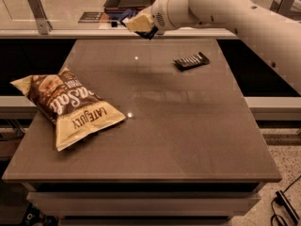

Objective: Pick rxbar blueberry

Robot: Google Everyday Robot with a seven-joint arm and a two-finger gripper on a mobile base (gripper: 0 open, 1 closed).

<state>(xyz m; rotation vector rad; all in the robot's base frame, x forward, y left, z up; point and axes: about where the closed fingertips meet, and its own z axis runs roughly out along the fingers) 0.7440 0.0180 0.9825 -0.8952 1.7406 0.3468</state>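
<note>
The gripper is hanging in the air above the far edge of the tabletop, at the end of the white arm that is reaching in from the upper right. Its pale fingers are closed around the rxbar blueberry, which is sitting clamped between them, clear of the tabletop. Only the dark blue ends of the wrapper are showing, one poking out below and to the right of the fingers and another at their upper left, while the middle of the bar is hiding behind the fingers.

On the tabletop, a dark bar wrapper with white lettering is lying flat, below and to the right of the gripper and apart from it. A large chip bag is lying on the left side of the tabletop, well apart from the gripper and the held bar.
</note>
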